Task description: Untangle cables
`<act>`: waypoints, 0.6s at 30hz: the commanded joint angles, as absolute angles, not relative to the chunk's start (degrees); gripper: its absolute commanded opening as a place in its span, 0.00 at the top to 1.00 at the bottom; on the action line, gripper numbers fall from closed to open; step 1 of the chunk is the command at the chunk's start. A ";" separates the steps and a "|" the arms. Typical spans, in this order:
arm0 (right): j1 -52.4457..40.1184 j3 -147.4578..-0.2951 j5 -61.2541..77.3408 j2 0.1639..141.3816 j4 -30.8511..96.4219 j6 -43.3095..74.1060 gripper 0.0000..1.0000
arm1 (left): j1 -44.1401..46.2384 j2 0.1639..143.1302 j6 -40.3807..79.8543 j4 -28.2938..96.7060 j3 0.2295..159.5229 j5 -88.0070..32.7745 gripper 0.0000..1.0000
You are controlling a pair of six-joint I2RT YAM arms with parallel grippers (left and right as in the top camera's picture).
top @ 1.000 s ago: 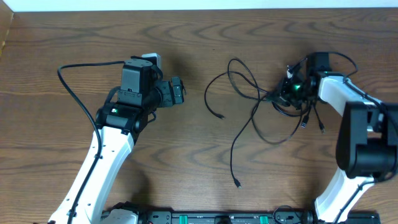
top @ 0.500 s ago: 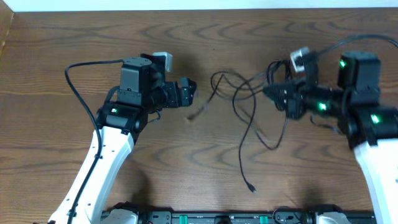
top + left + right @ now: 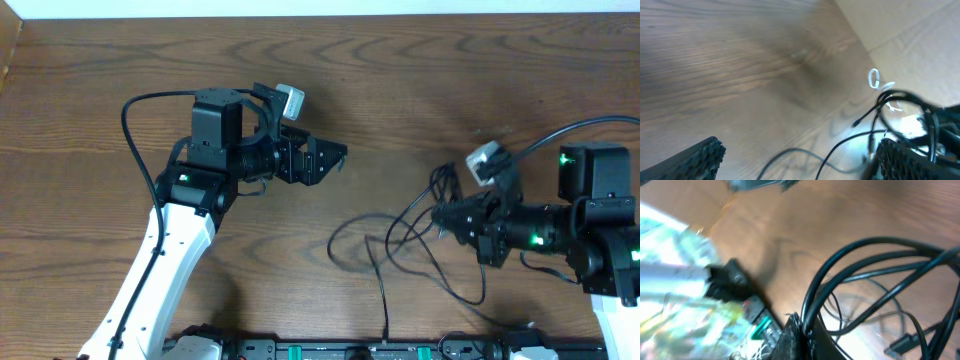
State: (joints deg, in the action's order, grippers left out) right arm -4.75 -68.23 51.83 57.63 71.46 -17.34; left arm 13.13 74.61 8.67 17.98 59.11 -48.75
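I see my right gripper (image 3: 443, 222) clamped tight on the black cables (image 3: 860, 244), whose loops trail leftward. My left gripper (image 3: 325, 160) hangs well apart, jaws spread wide.

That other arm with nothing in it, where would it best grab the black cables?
Probably the loose loop at the left end of the cables, from straight above, jaws astride one strand. It seems to rest on the table, apart from the bunch the right gripper holds, and nearest the open left gripper.
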 commanded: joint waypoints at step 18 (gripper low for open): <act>-10.94 -68.42 76.90 62.94 76.47 -44.01 0.99 | 12.88 74.04 10.92 17.63 60.40 -71.79 0.02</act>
